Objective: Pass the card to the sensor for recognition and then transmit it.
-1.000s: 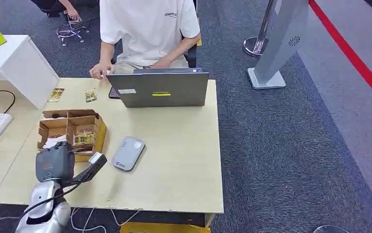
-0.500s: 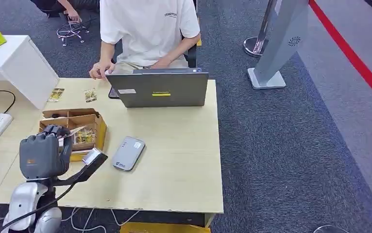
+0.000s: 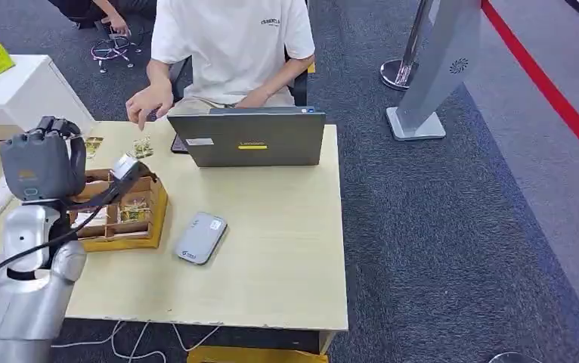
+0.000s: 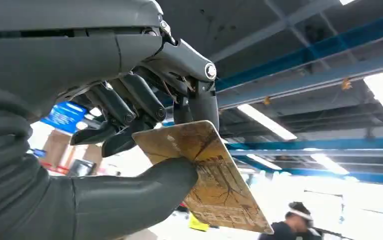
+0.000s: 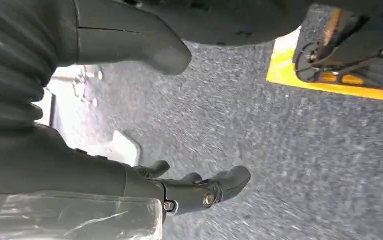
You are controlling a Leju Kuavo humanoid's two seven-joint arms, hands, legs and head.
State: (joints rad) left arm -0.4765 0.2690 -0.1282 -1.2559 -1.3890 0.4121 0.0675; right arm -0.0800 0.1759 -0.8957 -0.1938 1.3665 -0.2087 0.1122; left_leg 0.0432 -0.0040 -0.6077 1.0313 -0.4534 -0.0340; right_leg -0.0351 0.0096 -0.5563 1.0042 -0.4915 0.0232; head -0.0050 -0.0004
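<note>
Now that the left hand (image 3: 42,159) has risen from the cardboard box (image 3: 124,215) to the frame's upper left, pinching the gold card (image 4: 204,175) thumb-to-fingers, handing it to the person likely follows.

The card (image 4: 204,175) is tan-gold with a dark branching tree pattern. The left hand (image 3: 41,159) is dark grey on a silver arm. The tabletop (image 3: 271,249) is pale wood-grain. The box (image 3: 139,219) is brown cardboard, the sensor (image 3: 201,237) light grey, the laptop (image 3: 249,140) grey with a yellow strip. The carpet (image 3: 438,242) is dark blue-grey, crossed by a red line (image 3: 551,87). The person's shirt (image 3: 230,45) is white.
</note>
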